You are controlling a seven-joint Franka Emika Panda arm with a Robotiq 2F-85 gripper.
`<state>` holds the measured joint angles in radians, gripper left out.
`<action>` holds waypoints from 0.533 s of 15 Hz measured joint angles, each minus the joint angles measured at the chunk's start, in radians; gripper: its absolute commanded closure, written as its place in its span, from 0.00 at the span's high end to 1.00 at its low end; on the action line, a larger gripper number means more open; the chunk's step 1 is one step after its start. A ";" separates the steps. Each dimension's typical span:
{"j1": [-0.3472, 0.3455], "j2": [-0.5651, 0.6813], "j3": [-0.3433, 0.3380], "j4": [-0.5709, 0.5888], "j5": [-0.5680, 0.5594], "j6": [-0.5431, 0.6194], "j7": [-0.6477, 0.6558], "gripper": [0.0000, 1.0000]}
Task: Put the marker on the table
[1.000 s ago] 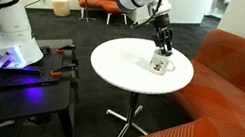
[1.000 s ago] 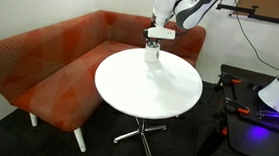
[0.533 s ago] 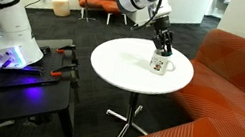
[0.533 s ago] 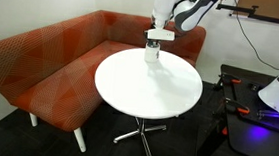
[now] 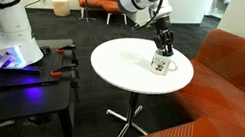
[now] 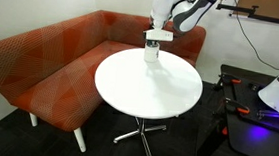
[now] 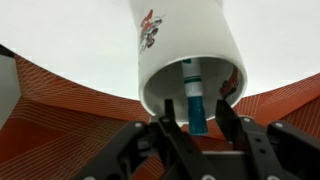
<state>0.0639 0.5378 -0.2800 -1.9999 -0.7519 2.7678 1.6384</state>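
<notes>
Inside the white mug (image 7: 190,45) stands the marker (image 7: 193,98), a thin white stick with green bands and a blue-teal end, leaning against the inner wall, its upper end pointing out of the mouth toward the wrist camera. Mug sits upright on the round white table (image 5: 122,69), toward the edge nearest the orange sofa (image 6: 51,56); in both exterior views the marker itself is too small to make out. Gripper (image 7: 197,128) hangs directly over the mug mouth, the jaws set moderately apart, one to each side of the marker's upper end; a sliver of gap shows on at least one side, so I judge them not yet closed on it. Whether a pad already touches the marker cannot be told. Step in hand, as judged: lining up the grasp, the first part of the job; marker not yet lifted out. Next move calls for closing squarely on the thin barrel without nudging the mug rim, then a straight vertical pull so the mug does not tip, and a put-down on bare table top beside the mug. Markings: mug wall carries a small red-and-dark print (image 7: 150,28), seen in an exterior view as a dark patch (image 5: 161,65); no letters legible. No readable label on the marker.
</notes>
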 measured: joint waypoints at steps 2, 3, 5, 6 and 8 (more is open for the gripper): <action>0.002 0.003 0.000 0.004 0.001 0.000 0.000 0.41; 0.003 0.004 0.000 0.006 0.002 0.000 0.000 0.37; 0.005 0.007 -0.001 0.011 0.004 0.000 -0.001 0.33; 0.006 0.009 -0.001 0.013 0.006 0.000 -0.001 0.33; 0.008 0.011 -0.001 0.015 0.011 0.000 -0.001 0.31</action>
<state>0.0722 0.5486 -0.2813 -1.9848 -0.7412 2.7678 1.6377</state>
